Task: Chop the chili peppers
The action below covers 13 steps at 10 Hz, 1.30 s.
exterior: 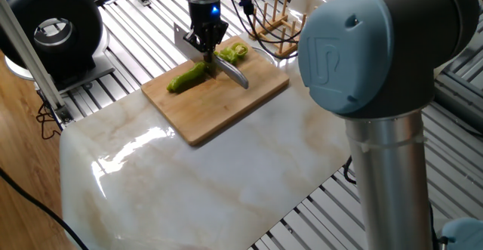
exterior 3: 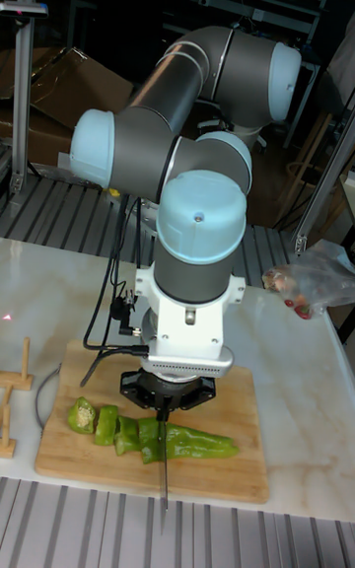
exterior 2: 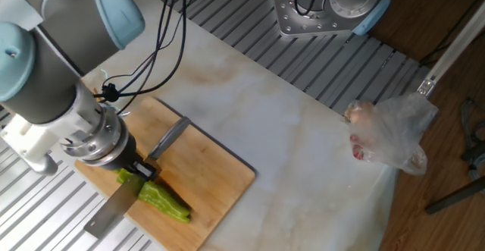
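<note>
A light-green chili pepper lies on the wooden cutting board (exterior: 226, 106). Its long uncut piece (exterior: 187, 78) (exterior 2: 165, 203) (exterior 3: 200, 446) points its tapered tip toward one of the board's short edges. Several cut slices (exterior: 235, 51) (exterior 3: 99, 422) lie in a row behind it. My gripper (exterior: 207, 47) (exterior 2: 139, 178) (exterior 3: 162, 418) hangs straight down over the cut end, shut on a knife (exterior: 231, 72) (exterior 2: 114, 211). The blade lies across the pepper at the board. In the tall fixed view the knife (exterior 3: 165, 469) shows edge-on.
A wooden rack (exterior: 275, 27) stands just behind the board. A clear plastic bag (exterior 2: 390, 133) lies at the marble slab's far side. A black round device (exterior: 53, 27) sits on the slatted table to the left. The arm's big elbow (exterior: 377, 46) fills the foreground.
</note>
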Available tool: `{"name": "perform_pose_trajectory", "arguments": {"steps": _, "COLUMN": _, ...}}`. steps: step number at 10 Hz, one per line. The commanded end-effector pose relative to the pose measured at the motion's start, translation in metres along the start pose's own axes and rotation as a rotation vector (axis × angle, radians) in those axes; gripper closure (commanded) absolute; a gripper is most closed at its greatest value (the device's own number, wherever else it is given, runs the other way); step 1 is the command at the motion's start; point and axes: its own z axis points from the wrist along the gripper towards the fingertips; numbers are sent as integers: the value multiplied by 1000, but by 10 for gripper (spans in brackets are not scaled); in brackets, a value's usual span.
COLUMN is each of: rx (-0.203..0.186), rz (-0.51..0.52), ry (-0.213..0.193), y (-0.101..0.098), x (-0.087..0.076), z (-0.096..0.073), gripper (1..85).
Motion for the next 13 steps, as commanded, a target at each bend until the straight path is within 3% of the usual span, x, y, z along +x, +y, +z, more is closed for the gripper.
{"name": "perform_pose_trajectory", "arguments": {"steps": 1, "rx": -21, "rz": 20, "ry": 11, "y": -1, "x": -1, "z": -14, "gripper": 843}}
{"name": "perform_pose_trajectory", "arguments": {"steps": 3, "rx": 7, "rz": 52, "ry": -22, "y": 7, "x": -13, "z": 4, "gripper": 843}}
{"name": "perform_pose_trajectory", "arguments": {"steps": 6, "rx": 31, "rz": 72, "ry": -35, "y": 15, "x": -21, "z": 20, "gripper": 843}}
{"name": "perform_pose_trajectory", "arguments": {"steps": 7, "rx": 25, "rz": 65, "ry": -13, "y": 16, "x": -18, "z": 16, "gripper": 843}}
{"name": "perform_pose_trajectory", "arguments": {"steps": 10, "rx": 25, "rz": 56, "ry": 69, "y": 9, "x": -3, "z": -20, "gripper": 843}}
{"name": "perform_pose_trajectory", "arguments": {"steps": 11, "rx": 38, "rz": 66, "ry": 74, "y": 7, "x": -1, "z": -24, "gripper": 843}}
{"name": "perform_pose_trajectory", "arguments": {"steps": 13, "rx": 99, "rz": 81, "ry": 72, "y": 5, "x": -1, "z": -16, "gripper": 843}}
